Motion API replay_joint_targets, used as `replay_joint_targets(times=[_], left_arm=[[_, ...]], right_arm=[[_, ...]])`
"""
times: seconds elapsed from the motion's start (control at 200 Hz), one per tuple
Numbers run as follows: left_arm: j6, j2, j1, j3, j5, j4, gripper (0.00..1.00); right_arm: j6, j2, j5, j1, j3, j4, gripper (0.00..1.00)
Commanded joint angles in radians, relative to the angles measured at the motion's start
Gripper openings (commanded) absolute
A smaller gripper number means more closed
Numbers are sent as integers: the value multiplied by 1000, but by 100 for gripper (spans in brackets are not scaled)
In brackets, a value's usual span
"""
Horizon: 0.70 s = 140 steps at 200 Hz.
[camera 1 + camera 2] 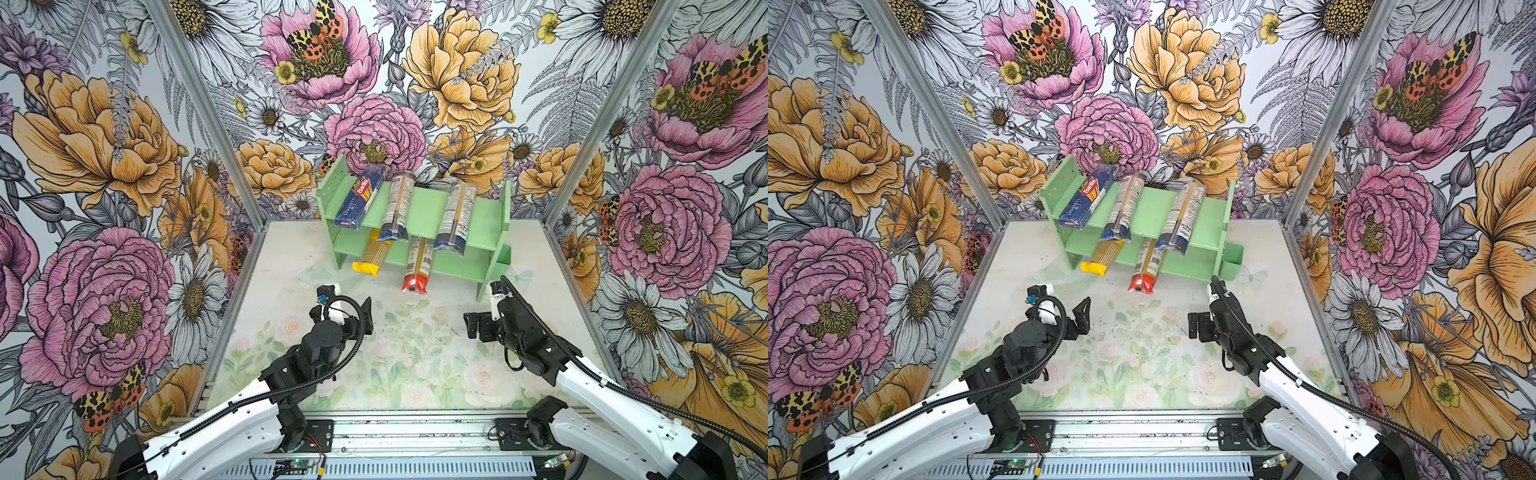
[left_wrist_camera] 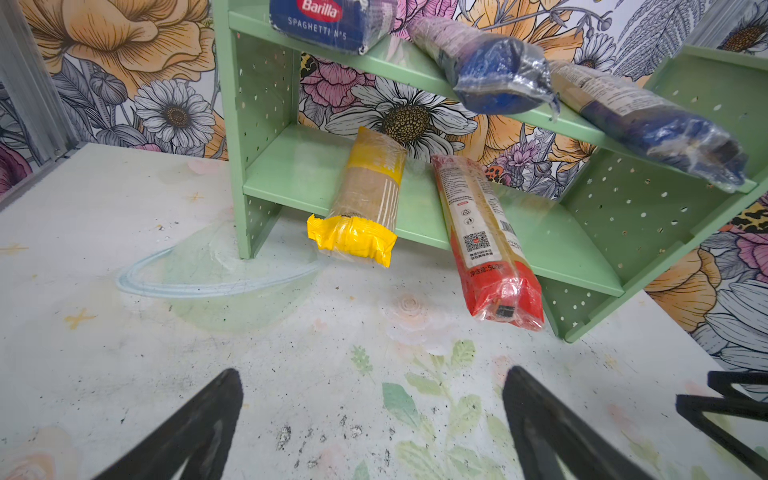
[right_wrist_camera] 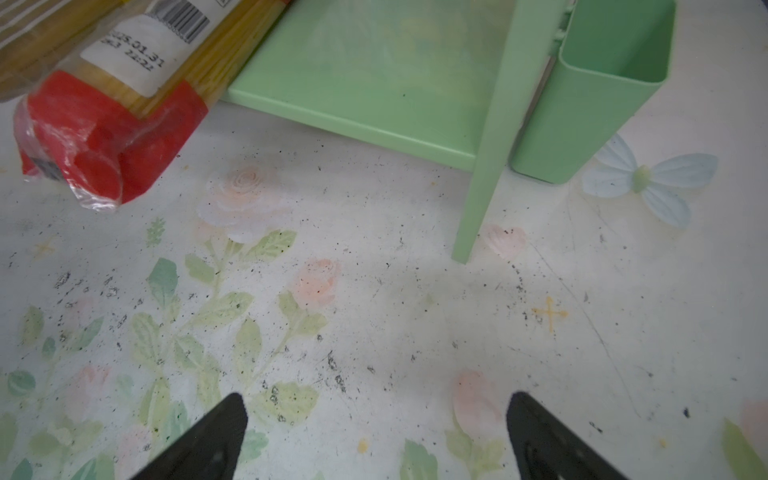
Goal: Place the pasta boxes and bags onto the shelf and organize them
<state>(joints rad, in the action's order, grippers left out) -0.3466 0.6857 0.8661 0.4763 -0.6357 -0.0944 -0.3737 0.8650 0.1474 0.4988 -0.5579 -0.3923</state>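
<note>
The mint-green shelf (image 1: 419,203) stands at the back of the table. The dark blue Barilla box (image 1: 360,199) and two navy-ended clear bags (image 1: 397,208) (image 1: 457,220) lie across its top tier, their front ends overhanging. A yellow bag (image 1: 372,257) and a red-ended clear bag (image 1: 417,266) lie on the lower tier and stick out over the front edge. In front of the shelf my left gripper (image 2: 372,371) hovers open over the table, nothing between its fingers. My right gripper (image 3: 377,395) is open and empty too, near the shelf's right front leg (image 3: 478,199).
A small green bin (image 3: 590,95) hangs on the shelf's right side. Floral walls close in the table at the back and on both sides. The floral table mat (image 1: 395,353) stretches between the arms and the shelf. A metal rail (image 1: 415,440) runs along the front edge.
</note>
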Motion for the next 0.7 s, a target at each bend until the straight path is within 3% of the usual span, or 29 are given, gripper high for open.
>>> replay_joint_targets(times=[0.0,0.35,0.53,0.696], left_arm=[[69,-18,-37,14,10,-6,99],[166,-13,-193,27,122,49,99],[234,-8,-275,19,146,102,99],[251,21,-383,9,236,140,99]], right_arm=[[50,-1,-49,-21,-46,-2,99],[109,74,-85,-117,-85,1,99],[125,50,-68,-144,-80,5,100],[136,31,-61,-162,-75,11,99]])
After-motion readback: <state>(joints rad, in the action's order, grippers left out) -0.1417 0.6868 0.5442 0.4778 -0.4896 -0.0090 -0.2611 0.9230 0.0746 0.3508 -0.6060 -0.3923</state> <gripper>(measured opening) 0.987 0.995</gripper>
